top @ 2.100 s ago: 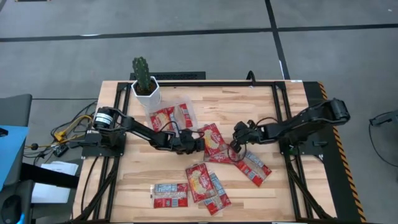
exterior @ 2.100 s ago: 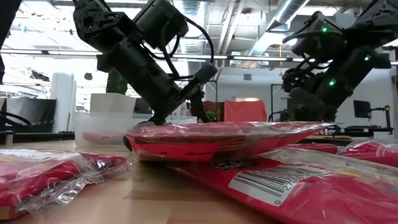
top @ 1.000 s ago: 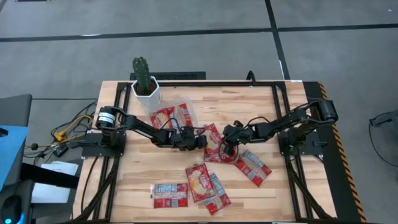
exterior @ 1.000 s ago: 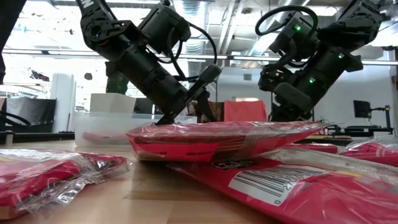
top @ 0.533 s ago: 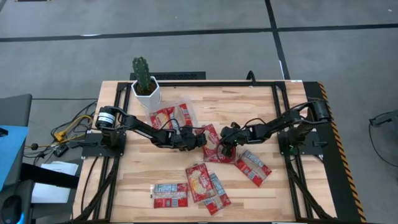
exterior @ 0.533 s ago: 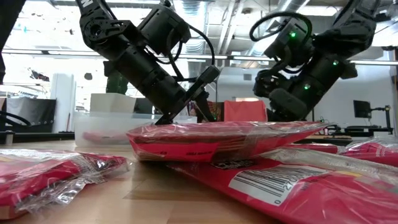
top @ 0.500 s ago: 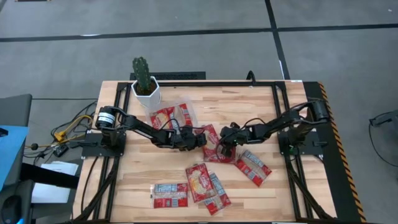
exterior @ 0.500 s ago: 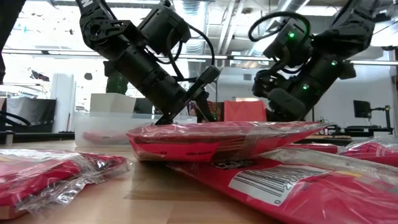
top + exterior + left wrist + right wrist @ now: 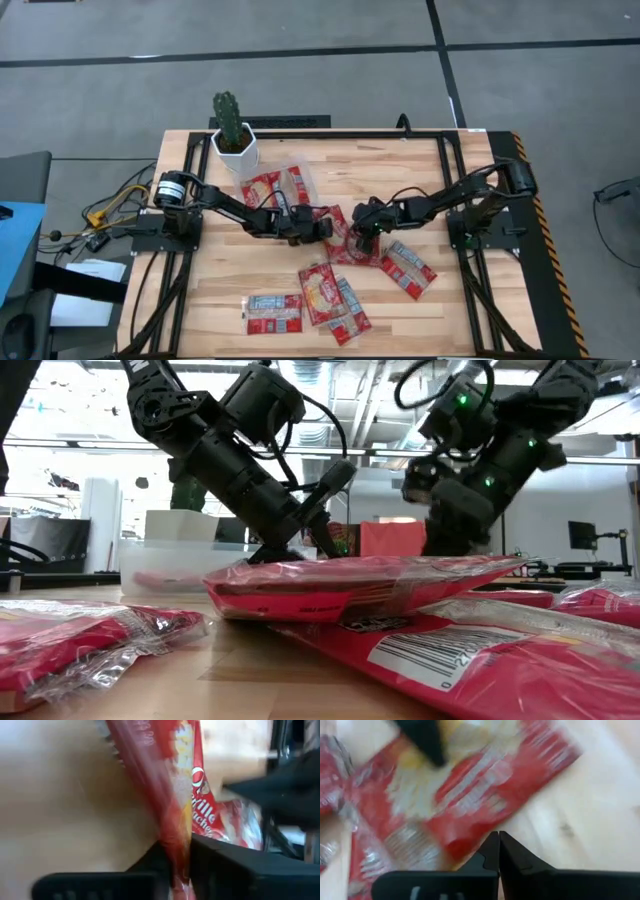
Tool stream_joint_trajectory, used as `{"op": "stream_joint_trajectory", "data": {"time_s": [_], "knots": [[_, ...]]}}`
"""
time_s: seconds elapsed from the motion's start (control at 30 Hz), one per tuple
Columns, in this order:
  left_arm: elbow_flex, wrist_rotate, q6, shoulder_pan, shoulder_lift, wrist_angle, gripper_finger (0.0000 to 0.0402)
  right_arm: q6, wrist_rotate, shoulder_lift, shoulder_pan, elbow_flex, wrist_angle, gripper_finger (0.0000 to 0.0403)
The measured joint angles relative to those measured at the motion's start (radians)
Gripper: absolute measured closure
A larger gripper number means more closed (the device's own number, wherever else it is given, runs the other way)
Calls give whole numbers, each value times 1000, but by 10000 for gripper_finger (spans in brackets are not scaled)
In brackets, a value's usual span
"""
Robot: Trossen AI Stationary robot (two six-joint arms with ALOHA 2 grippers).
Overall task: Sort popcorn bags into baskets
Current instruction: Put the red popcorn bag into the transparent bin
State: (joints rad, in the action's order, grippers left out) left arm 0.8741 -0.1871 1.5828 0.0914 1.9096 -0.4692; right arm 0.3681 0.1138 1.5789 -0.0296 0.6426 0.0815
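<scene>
Several red popcorn bags lie on the wooden table. Two overlapping popcorn bags lie mid-table between both grippers. My left gripper (image 9: pixel 321 228) is at the left edge of one and shut on it, also shown in the left wrist view (image 9: pixel 178 870). My right gripper (image 9: pixel 360 233) is shut at the bags' right side; the right wrist view shows its tips (image 9: pixel 498 840) at a corner of a bag (image 9: pixel 455 795). The clear tray (image 9: pixel 300 178) sits left of centre toward the far side and holds two bags (image 9: pixel 272 188). My left gripper pinches one bag's left edge (image 9: pixel 175 847) between its two fingers (image 9: pixel 220 867), coming slanting down from the table's left. The pinched edge is tipped up, and the rest of the bag runs away from the fingers toward the table. My right gripper's shut tips stand at a bag's corner (image 9: pixel 470 837); I cannot tell whether they touch it.
A cactus in a white pot (image 9: pixel 232 135) stands at the far left, next to the tray. Another bag (image 9: pixel 406 268) lies right of centre, and several more (image 9: pixel 325 295) are piled near the table's near edge, with one (image 9: pixel 273 313) to their left. Bare wood (image 9: pixel 400 170) lies beyond the grippers.
My right gripper has moved toward the table's left, up to the middle bags and close to my left gripper, and has risen a little in the low view. One bag's left edge has tipped up in my left gripper, so the bag looks narrower from above.
</scene>
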Motion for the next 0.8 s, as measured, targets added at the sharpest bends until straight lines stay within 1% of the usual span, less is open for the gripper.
{"op": "stream_joint_trajectory", "data": {"time_s": [0.03, 0.2, 0.33, 0.47, 0.57, 0.67, 0.73, 0.8], "knots": [[0, 13, -1, 0, -6, -6, 388, -11, 4, -23, 2, 0, -24, 386], [-1, 27, 18, -3, -30, -13, 391, -38, 12, -153, 24, 0, -105, 378], [-1, 28, -4, -7, -88, -21, 396, -40, 20, -251, 59, 0, -170, 373], [0, 46, -68, -24, -181, -29, 397, -40, 19, -317, 82, 0, -193, 379], [1, 39, -144, -41, -285, -15, 399, -40, 22, -344, 86, 0, -200, 384], [3, -10, -242, -72, -412, 113, 399, -40, 30, -349, 85, 0, -202, 385], [4, -54, -298, -105, -495, 274, 399, -37, 39, -348, 85, 0, -206, 380], [4, -86, -338, -146, -553, 425, 400, -37, 43, -334, 85, 0, -194, 375]]}}
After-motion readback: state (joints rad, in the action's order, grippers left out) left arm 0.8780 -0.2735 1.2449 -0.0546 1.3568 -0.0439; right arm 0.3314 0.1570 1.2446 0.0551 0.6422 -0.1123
